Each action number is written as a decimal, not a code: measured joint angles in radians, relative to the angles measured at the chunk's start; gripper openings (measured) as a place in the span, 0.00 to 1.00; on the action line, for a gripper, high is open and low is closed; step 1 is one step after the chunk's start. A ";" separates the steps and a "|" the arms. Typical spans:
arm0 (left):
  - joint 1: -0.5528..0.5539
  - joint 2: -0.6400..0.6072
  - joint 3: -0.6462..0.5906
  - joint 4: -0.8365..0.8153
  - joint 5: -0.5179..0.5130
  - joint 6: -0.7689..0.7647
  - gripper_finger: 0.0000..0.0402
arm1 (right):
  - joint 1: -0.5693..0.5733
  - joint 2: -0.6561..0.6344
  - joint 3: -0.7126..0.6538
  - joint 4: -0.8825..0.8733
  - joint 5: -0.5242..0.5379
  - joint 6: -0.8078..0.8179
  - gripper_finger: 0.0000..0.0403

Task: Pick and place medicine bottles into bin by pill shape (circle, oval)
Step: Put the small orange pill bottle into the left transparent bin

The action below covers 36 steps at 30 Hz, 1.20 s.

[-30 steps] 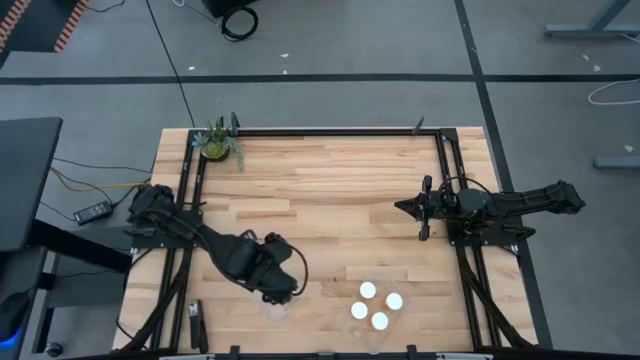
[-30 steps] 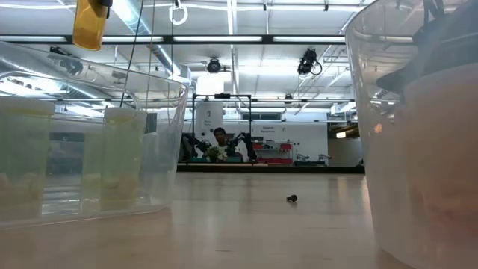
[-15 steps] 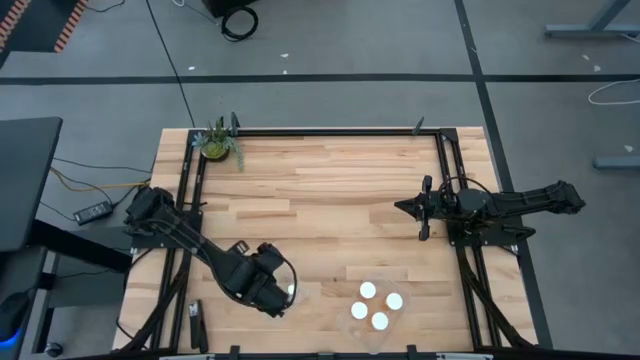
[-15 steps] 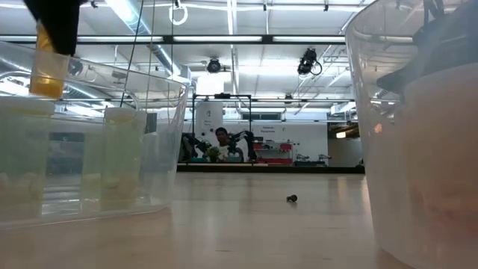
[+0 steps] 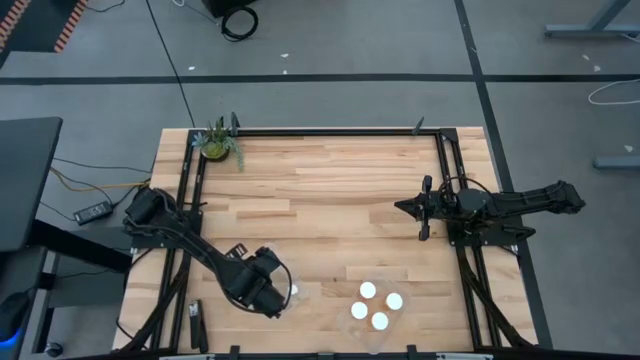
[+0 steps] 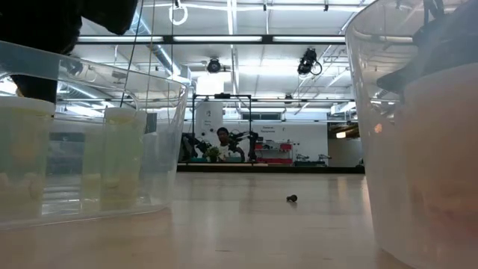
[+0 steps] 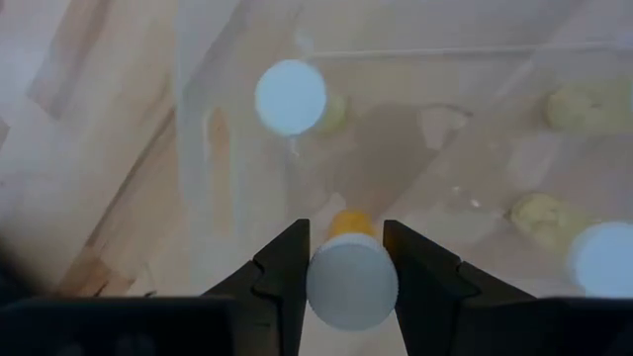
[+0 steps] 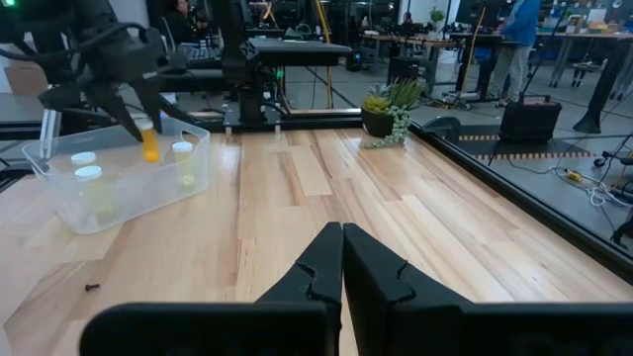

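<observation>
One bottle (image 7: 351,280) is pinched between your left gripper's (image 7: 342,272) two fingers, held by its white cap, with the orange body hanging straight down. So its long way runs up and down, and right under it is the floor of the left clear tub (image 7: 188,178). Your left gripper (image 5: 262,290) is low inside that tub near the front edge of the table (image 5: 330,190). In the right wrist view you can see the orange bottle (image 8: 149,141) standing upright between the fingers, over the tub (image 8: 148,183). Other white caps (image 7: 291,97) sit close by in the tub, off to the sides, so I think you should go straight down and not sideways. Your right gripper (image 8: 341,259) is squeezed shut with nothing in it and waits well apart on the right side of the table (image 5: 423,208). The left arm is the near one, by a lot. The second tub (image 5: 376,305) with four caps is just beside.
</observation>
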 joint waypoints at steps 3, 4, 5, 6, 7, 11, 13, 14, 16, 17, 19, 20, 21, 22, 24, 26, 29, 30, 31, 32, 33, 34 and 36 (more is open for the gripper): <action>0.001 0.000 -0.025 0.053 -0.009 -0.001 0.31 | 0.000 0.000 0.000 0.000 0.000 0.000 0.05; 0.001 0.000 -0.033 0.069 -0.010 -0.001 0.32 | 0.000 0.000 0.000 0.000 0.000 0.000 0.05; 0.001 0.000 -0.039 0.087 -0.010 -0.002 0.32 | 0.000 0.000 0.000 0.000 0.000 0.000 0.05; 0.001 0.000 -0.045 0.102 -0.010 -0.002 0.32 | 0.000 0.000 0.000 0.000 0.000 0.000 0.05; 0.001 0.000 -0.052 0.117 -0.010 -0.002 0.33 | 0.000 0.000 0.000 0.000 0.000 0.000 0.05; 0.000 0.000 -0.056 0.127 -0.009 -0.003 0.32 | 0.000 0.000 0.000 0.000 0.000 0.000 0.05; 0.001 0.000 -0.056 0.127 -0.009 -0.003 0.32 | 0.000 0.000 0.000 0.000 0.000 0.000 0.05; 0.001 0.000 -0.056 0.127 -0.009 -0.003 0.32 | 0.000 0.000 0.000 0.000 0.000 0.000 0.05; 0.001 0.000 -0.056 0.127 -0.009 0.000 0.32 | 0.000 0.000 0.000 0.000 0.000 0.000 0.05; 0.001 0.000 -0.056 0.127 -0.009 0.001 0.33 | 0.000 0.000 0.000 0.000 0.000 0.000 0.05; 0.001 0.000 -0.056 0.127 -0.009 0.001 0.34 | 0.000 0.000 0.000 0.000 0.000 0.000 0.05; 0.001 0.000 -0.056 0.127 -0.009 0.001 0.35 | 0.000 0.000 0.000 0.000 0.000 0.000 0.05; 0.001 0.000 -0.056 0.127 -0.008 0.001 0.35 | 0.000 0.000 0.000 0.000 0.000 0.000 0.05; 0.001 0.000 -0.056 0.129 -0.008 0.001 0.35 | 0.000 0.000 0.000 0.000 0.000 0.000 0.05; 0.001 0.000 -0.056 0.137 -0.008 0.004 0.35 | 0.000 0.000 0.000 0.000 0.000 0.000 0.05; 0.001 0.000 -0.056 0.136 -0.009 0.012 0.34 | 0.000 0.000 0.000 0.000 0.000 0.000 0.05; 0.001 0.000 -0.056 0.136 -0.009 0.031 0.33 | 0.000 0.000 0.000 0.000 0.000 0.000 0.05; 0.001 0.000 -0.056 0.135 -0.009 0.031 0.33 | 0.000 0.000 0.000 0.000 0.000 0.000 0.05; 0.001 0.000 -0.056 0.136 -0.009 0.031 0.33 | 0.000 0.000 0.000 0.000 0.000 0.000 0.05; 0.001 0.000 -0.056 0.136 -0.010 0.031 0.33 | 0.000 0.000 0.000 0.000 0.000 0.000 0.05; 0.001 0.000 -0.056 0.136 -0.011 0.033 0.34 | 0.000 0.000 0.000 0.000 0.000 0.000 0.05; 0.001 0.000 -0.056 0.136 -0.011 0.039 0.34 | 0.000 0.000 0.000 0.000 0.000 0.000 0.05; 0.001 0.000 -0.056 0.136 -0.011 0.054 0.34 | 0.000 0.000 0.000 0.000 0.000 0.000 0.05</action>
